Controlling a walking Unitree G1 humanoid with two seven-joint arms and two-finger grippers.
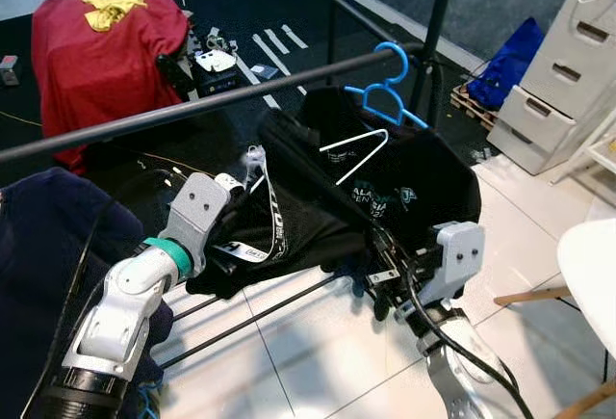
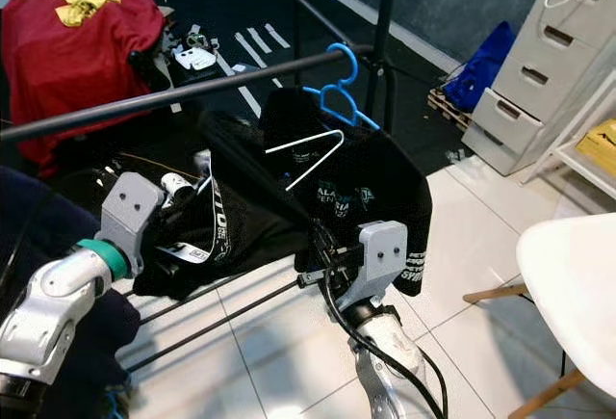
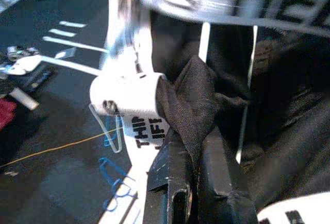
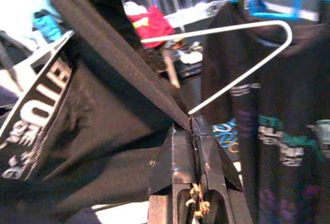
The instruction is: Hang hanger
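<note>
Head cams first: there's a black clothes rail (image 1: 192, 104) running across the shot, with a blue hanger (image 1: 387, 87) already hooked over it. Below the rail, both arms are holding up a black garment (image 1: 385, 183) with a white hanger (image 1: 358, 154) poking out of it. So the white hanger isn't on the rail; it's sitting low, between the two grippers. The left gripper (image 1: 245, 193) is buried in the fabric on the left end, and the right gripper (image 2: 313, 246) is at the garment's lower edge. In the background there's a red cloth (image 1: 101, 48) draped over something, a white drawer unit (image 1: 563, 82) off to the right, and the edge of a white table (image 1: 592, 274).

Left wrist cam: the fingers (image 3: 178, 183) are pinched tight on a fold of the black garment, right next to a white printed strap (image 3: 216, 0).

Right wrist cam: the fingers (image 4: 175, 165) are closed on the garment's taut edge, right where the white hanger's wire meets them. Can't tell if the wire itself is pinched in there too.
</note>
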